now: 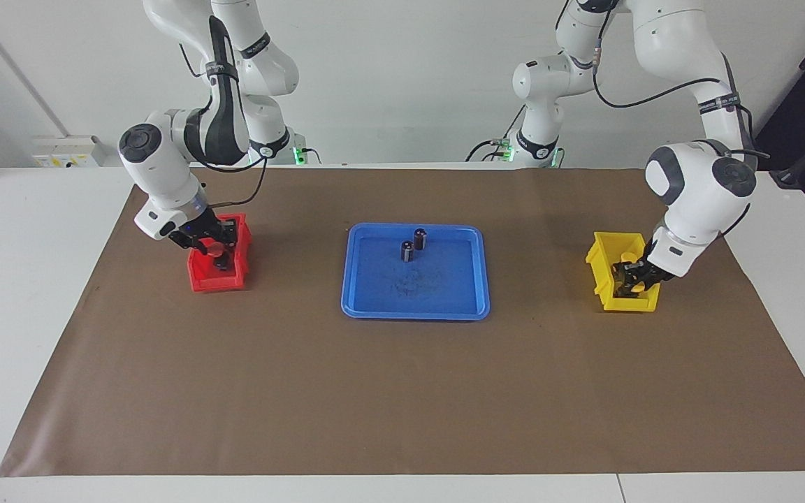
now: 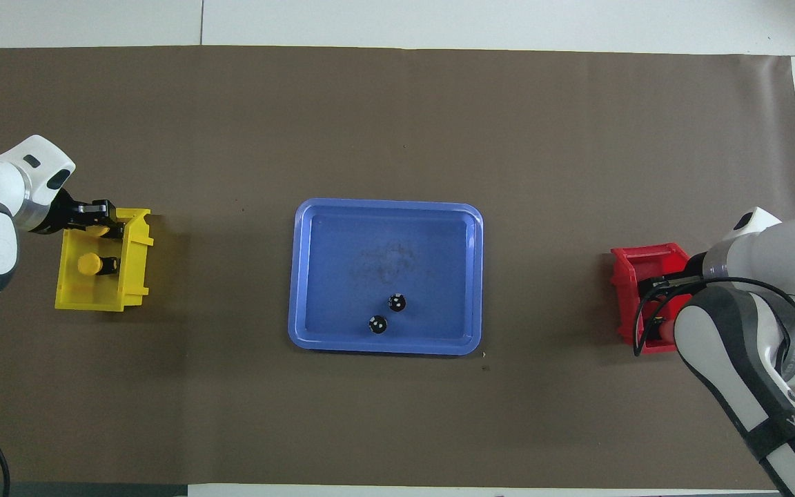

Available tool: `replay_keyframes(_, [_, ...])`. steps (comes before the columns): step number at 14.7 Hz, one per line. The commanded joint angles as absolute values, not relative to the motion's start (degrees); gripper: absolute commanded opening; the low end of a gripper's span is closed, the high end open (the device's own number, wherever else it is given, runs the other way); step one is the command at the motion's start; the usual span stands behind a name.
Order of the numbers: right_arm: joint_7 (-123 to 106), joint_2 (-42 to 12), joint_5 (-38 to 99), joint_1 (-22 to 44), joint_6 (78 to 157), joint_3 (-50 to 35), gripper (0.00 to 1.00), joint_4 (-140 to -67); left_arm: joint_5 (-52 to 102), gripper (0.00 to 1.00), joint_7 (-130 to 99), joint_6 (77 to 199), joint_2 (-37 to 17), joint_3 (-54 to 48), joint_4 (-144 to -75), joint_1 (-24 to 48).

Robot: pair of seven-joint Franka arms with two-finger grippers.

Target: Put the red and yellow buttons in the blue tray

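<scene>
Left tool [image 1: 632, 274] in the yellow bin [image 1: 602, 265], right tool [image 1: 212, 246] in the red bin [image 1: 200, 279] — grip unclear on both

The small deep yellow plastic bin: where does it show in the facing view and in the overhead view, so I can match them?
Facing view: the small deep yellow plastic bin sits at the picture's right edge of the brown mat, with the left hand reaching into it.
Overhead view: the bin sits at the picture's left, level with the tray.
Shared landmark: the wide shallow blue plastic tray at the mat's centre.
</scene>
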State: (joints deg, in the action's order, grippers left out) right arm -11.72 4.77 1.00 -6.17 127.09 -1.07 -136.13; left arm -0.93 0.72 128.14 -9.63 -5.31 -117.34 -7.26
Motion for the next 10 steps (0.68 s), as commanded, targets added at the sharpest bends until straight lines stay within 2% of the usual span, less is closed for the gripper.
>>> replay_keyframes(1, [-14.59, 6.59, 1.67, -8.08, 128.15, -1.32, 0.52, -138.08, -1.76, 0.26, 0.97, 127.28, -9.58, -5.54, -116.29, -7.82])
replay_keyframes(4, [-14.15, 6.59, 1.76, -8.17, 127.97, -1.41, 0.25, -138.08, -1.76, 0.23, 1.05, 120.87, -9.49, -5.54, -111.81, -7.82])
replay_keyframes(5, [-13.98, 6.50, 1.67, -8.00, 127.97, -1.41, 0.19, -137.82, -1.76, 0.23, 0.97, 118.15, -9.41, -5.54, -109.88, -7.74])
replay_keyframes(8, [-13.62, 5.28, 1.67, -7.47, 124.30, -1.49, 0.16, -133.44, -1.76, 0.21, 0.97, 110.24, -9.32, -5.54, -104.17, -7.47])
replay_keyframes(10, [-13.28, 1.95, 1.58, -7.38, 113.70, -1.49, 0.17, -123.19, -1.76, 0.19, 0.35, 109.16, -9.49, -5.54, -102.48, -6.68])
